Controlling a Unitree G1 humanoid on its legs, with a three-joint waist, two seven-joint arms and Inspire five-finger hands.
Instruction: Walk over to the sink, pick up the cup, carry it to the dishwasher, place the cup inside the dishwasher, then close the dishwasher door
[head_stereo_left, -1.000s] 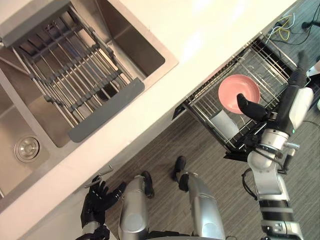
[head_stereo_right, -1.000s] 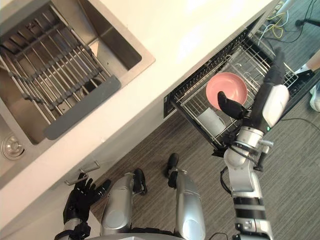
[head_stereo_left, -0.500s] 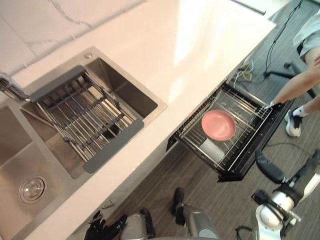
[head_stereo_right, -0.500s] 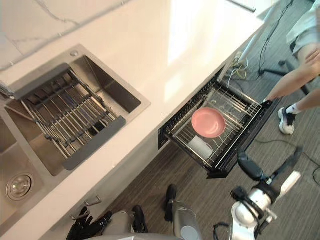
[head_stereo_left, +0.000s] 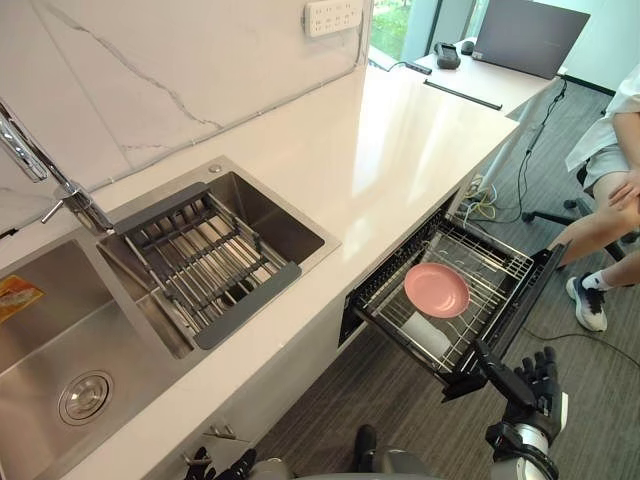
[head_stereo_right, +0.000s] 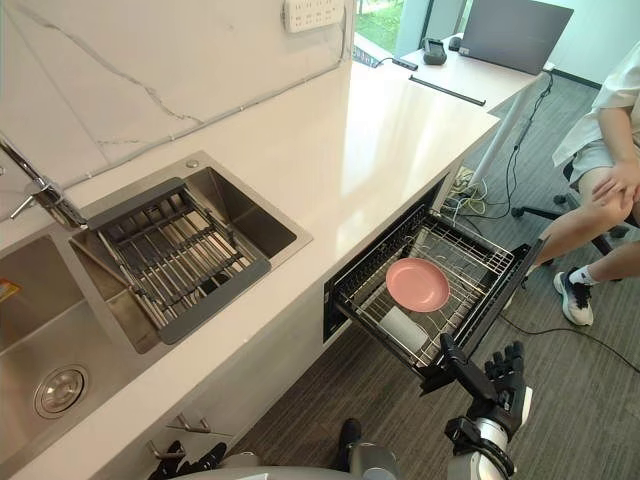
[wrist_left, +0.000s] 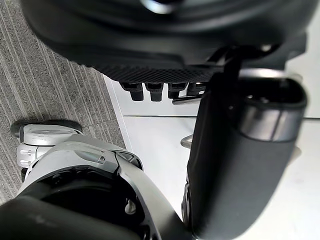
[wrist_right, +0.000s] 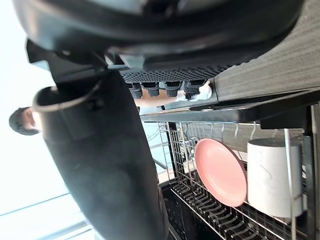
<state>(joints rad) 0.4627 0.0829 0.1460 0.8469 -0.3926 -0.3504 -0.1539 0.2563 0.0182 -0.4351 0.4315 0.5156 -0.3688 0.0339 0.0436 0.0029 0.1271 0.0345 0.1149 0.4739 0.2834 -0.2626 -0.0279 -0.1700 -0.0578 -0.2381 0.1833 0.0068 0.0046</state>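
Kitchen run, late stage. Nearest the robot, the left hand (wrist_left: 240, 150) hangs low by the cabinet front, fingers relaxed and apart, holding nothing. The right hand (head_stereo_left: 532, 388) hovers just off the near corner of the dishwasher door (head_stereo_left: 527, 300), fingers straight and spread, also empty. The white cup (wrist_right: 274, 175) lies inside the dishwasher, in the pulled-out wire rack (head_stereo_left: 500, 265), just beside a pink plate (head_stereo_left: 437, 290).

Judged from this, pick-up, carry and placing are done. What is left is closing the door, which stands fully open.

Farther off, the sink (head_stereo_left: 285, 215) holds a grey drying rack (head_stereo_left: 200, 265) and no cup, with the tap (head_stereo_left: 40, 165) behind it and the pale counter (head_stereo_left: 400, 140) running on.

Possible obstruction: a seated person (head_stereo_left: 610, 150) has one leg reaching to the door's far corner, though contact cannot be told. Loose cables (head_stereo_left: 490, 190) lie on the floor beyond, and a laptop (head_stereo_left: 530, 35) sits on a far desk.
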